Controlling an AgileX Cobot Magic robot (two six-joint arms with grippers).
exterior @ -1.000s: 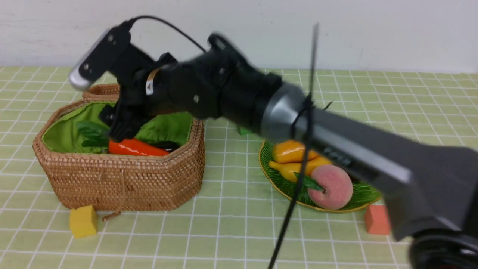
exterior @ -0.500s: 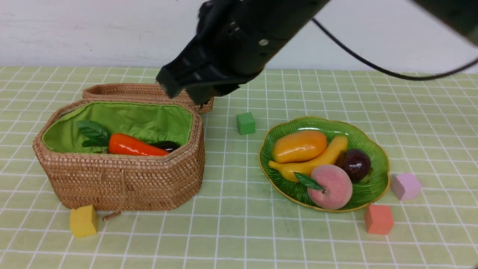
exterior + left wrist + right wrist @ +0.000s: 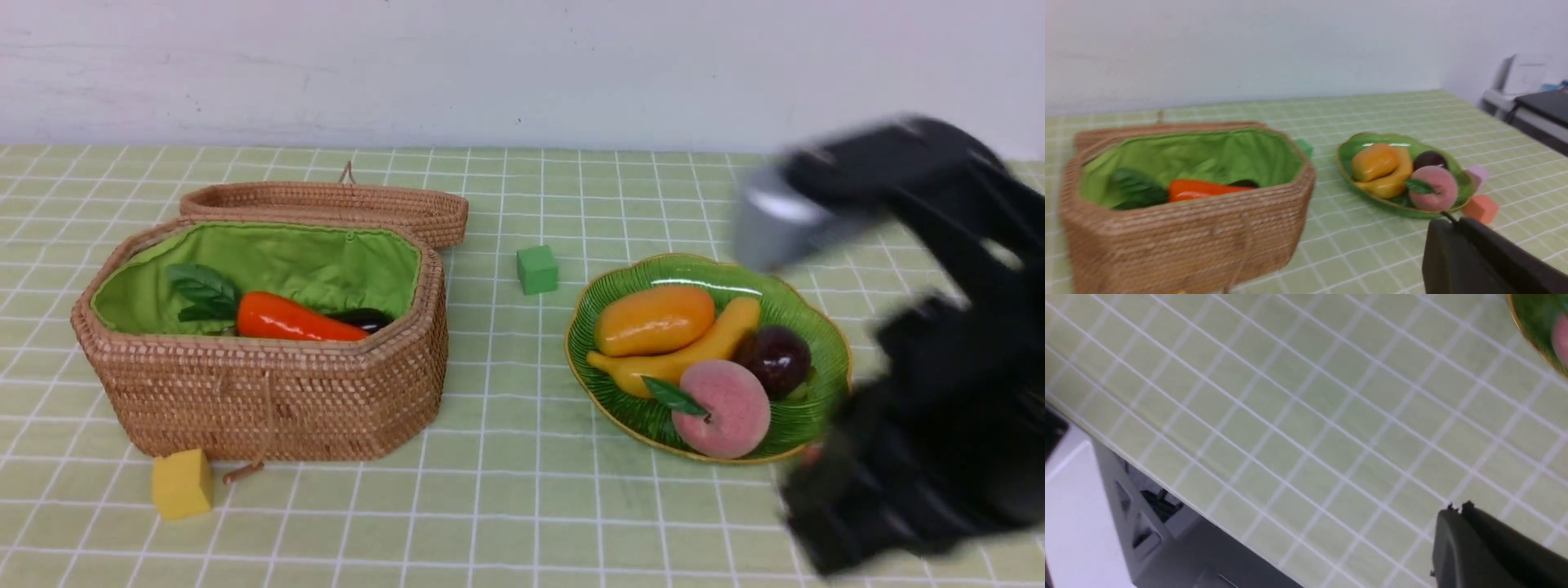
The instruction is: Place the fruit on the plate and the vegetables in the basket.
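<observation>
The wicker basket [image 3: 261,400] stands open at the left, with the orange carrot [image 3: 294,322] and a dark eggplant [image 3: 363,317] lying on its green lining. On the green plate [image 3: 804,327] lie the mango [image 3: 653,318], banana [image 3: 653,371], peach [image 3: 727,408] and mangosteen [image 3: 775,359]. My right arm [image 3: 939,408] is a dark blur just right of the plate. Its gripper [image 3: 1455,508] is shut and empty above the tablecloth. My left gripper [image 3: 1449,222] is also shut and empty, held well above the table.
The basket lid [image 3: 326,208] lies back behind the basket. A green cube [image 3: 537,269] sits between basket and plate. A yellow cube [image 3: 181,483] sits at the basket's front. An orange cube [image 3: 1480,208] and a pink cube [image 3: 1478,173] are beside the plate. The table's edge [image 3: 1167,490] is near the right gripper.
My right arm left the basket, rose, and swung across to the right of the plate. Its gripper shut on the way. The fruit and vegetables have not moved.
</observation>
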